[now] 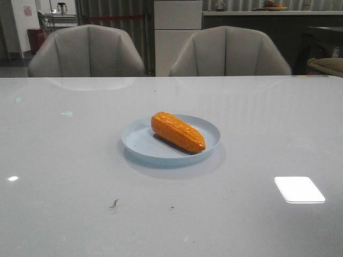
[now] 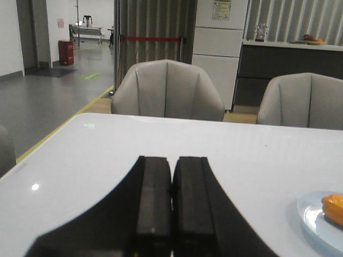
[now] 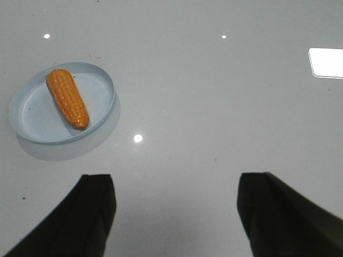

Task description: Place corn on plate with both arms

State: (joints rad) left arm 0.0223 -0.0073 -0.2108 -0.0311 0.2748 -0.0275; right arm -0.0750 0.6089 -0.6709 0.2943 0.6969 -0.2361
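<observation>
The orange corn (image 1: 178,131) lies on its side on the pale blue plate (image 1: 140,143) at the middle of the table. Neither arm shows in the front view. My left gripper (image 2: 172,160) is shut and empty, level over the table's left part; the plate's edge (image 2: 313,218) and the corn's tip (image 2: 334,208) show at that view's right edge. My right gripper (image 3: 175,179) is open and empty above bare table, well apart from the plate (image 3: 37,115) and the corn (image 3: 67,98) lying on it.
Two grey chairs (image 1: 87,52) (image 1: 230,52) stand behind the table's far edge. A bright window reflection (image 1: 299,189) lies on the glossy table at the front right. A small dark speck (image 1: 114,203) marks the table near the front.
</observation>
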